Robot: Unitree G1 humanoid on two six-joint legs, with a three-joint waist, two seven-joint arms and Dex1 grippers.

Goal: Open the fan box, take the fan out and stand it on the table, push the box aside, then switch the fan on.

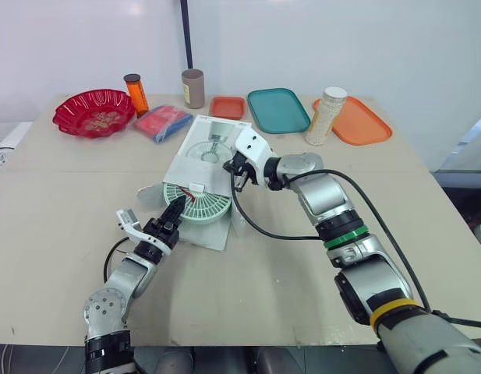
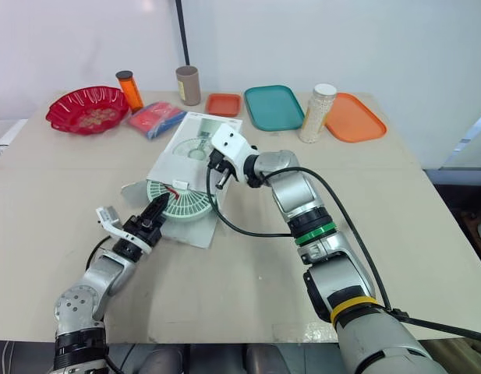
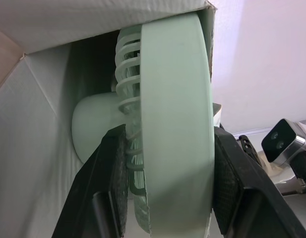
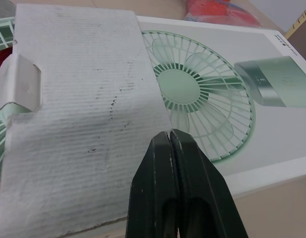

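Note:
The white fan box (image 1: 213,144) lies flat in the middle of the table with its near end open. The mint-green fan (image 1: 199,204) sticks halfway out of that end. My left gripper (image 1: 176,210) is shut on the fan's round rim; in the left wrist view the rim (image 3: 177,124) sits between the two black fingers (image 3: 110,183). My right gripper (image 1: 238,181) is shut with nothing between its fingers and is over the middle of the box's right edge. In the right wrist view its tips (image 4: 170,148) lie over the opened cardboard flap (image 4: 78,114).
Along the back stand a red bowl (image 1: 93,111), an orange bottle (image 1: 136,93), a brown cup (image 1: 192,87), a small orange tray (image 1: 228,107), a teal tray (image 1: 278,109), a jar of white beads (image 1: 327,115) and an orange tray (image 1: 357,121). A red-and-blue packet (image 1: 162,122) lies beside the box.

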